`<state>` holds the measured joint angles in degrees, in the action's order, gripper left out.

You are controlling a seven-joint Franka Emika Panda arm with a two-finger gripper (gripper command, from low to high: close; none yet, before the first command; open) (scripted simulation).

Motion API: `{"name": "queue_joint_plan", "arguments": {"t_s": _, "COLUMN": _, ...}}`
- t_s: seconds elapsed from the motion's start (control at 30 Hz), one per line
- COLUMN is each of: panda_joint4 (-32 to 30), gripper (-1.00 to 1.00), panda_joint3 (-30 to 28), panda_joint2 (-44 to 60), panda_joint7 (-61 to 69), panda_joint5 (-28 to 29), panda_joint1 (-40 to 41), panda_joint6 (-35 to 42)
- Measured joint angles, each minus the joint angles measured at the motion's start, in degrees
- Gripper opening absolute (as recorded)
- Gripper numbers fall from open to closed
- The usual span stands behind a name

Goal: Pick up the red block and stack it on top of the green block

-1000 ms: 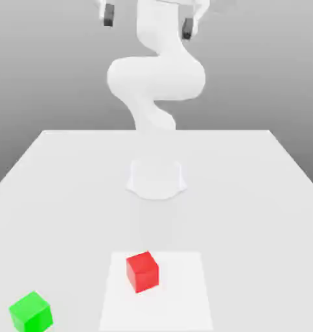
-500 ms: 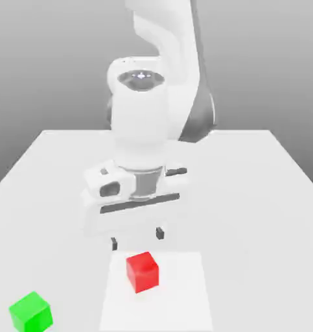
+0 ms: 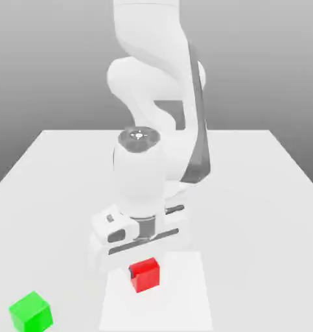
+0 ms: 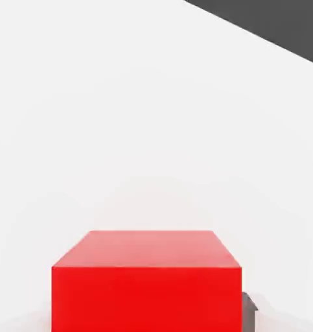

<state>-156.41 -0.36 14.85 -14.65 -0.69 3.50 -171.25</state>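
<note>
The red block (image 3: 146, 275) rests on the table near the front, a little toward the exterior view's left of centre. My gripper (image 3: 146, 268) has come straight down over it, and the white hand (image 3: 136, 237) covers the block's top rear. A dark finger (image 3: 131, 269) stands against the block's left side. In the hand view the red block (image 4: 146, 285) sits very close, with a dark fingertip (image 4: 250, 310) touching its side. The jaws are shut on the red block, which still sits on the table. The green block (image 3: 30, 312) lies at the front, far to the exterior view's left, apart from the gripper.
The white table (image 3: 249, 194) carries a paler square patch (image 3: 185, 305) under the red block. The arm's base and bent links (image 3: 155, 84) rise behind the hand at the table's middle rear. Grey background lies beyond the far edge.
The arm swung down from high at the rear to the red block. The hand lowered over the block and the jaws closed on its sides. Neither block has moved.
</note>
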Motion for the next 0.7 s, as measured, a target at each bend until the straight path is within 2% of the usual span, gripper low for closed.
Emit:
{"name": "queue_joint_plan", "arguments": {"t_s": 0.37, "panda_joint4": -1.73, "gripper": -1.00, "panda_joint3": 0.22, "panda_joint2": -12.81, "panda_joint7": -0.45, "panda_joint5": 0.51, "panda_joint1": 0.47, "panda_joint6": 11.01}}
{"name": "queue_joint_plan", "arguments": {"t_s": 0.7, "panda_joint4": 16.97, "gripper": -1.00, "panda_joint3": -6.12, "panda_joint2": -5.36, "panda_joint7": -12.62, "panda_joint5": -3.27, "panda_joint1": 8.45, "panda_joint6": 22.24}}
